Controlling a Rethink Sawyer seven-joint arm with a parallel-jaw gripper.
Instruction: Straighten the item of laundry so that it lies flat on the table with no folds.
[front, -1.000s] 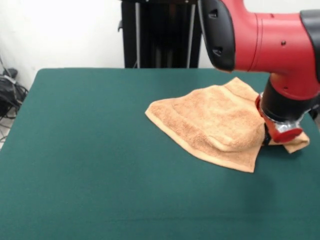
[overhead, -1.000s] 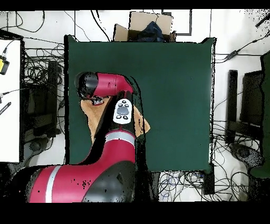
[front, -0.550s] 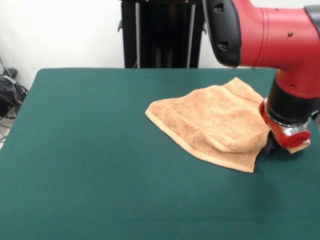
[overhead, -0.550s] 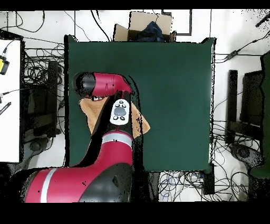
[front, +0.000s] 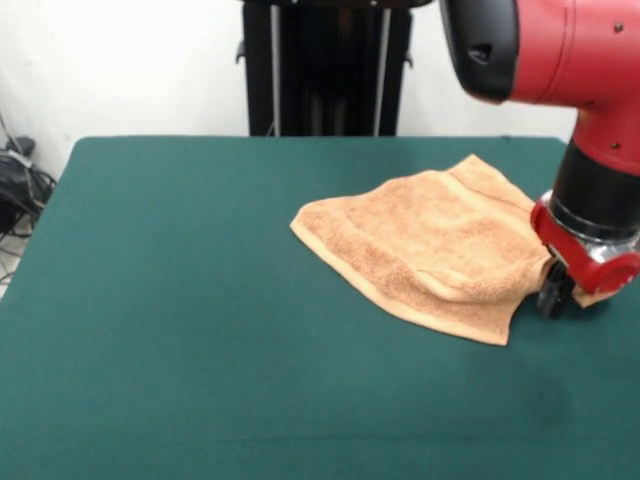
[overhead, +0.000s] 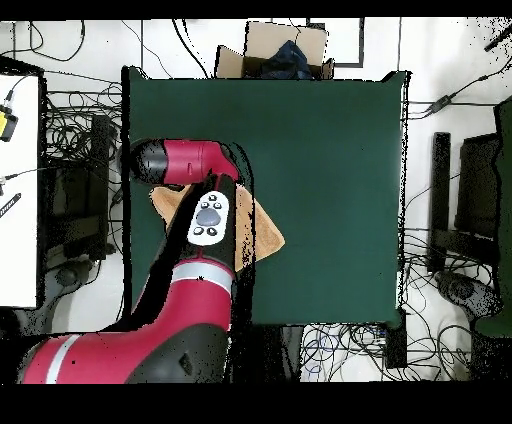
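- Front view: the towel (front: 432, 250) is fluffy orange-tan terry, rumpled, with a fold raised along its near side and a flat hemmed band along the near edge.
- It lies on the felt-like dark green tabletop (front: 180, 330), toward the right side.
- The claw (front: 554, 296) sits low at the towel's right edge, under a red and silver wrist; how far open it is cannot be told.
- Overhead view: the red arm (overhead: 195, 215) covers most of the towel; only tan corners show, near one tabletop edge.
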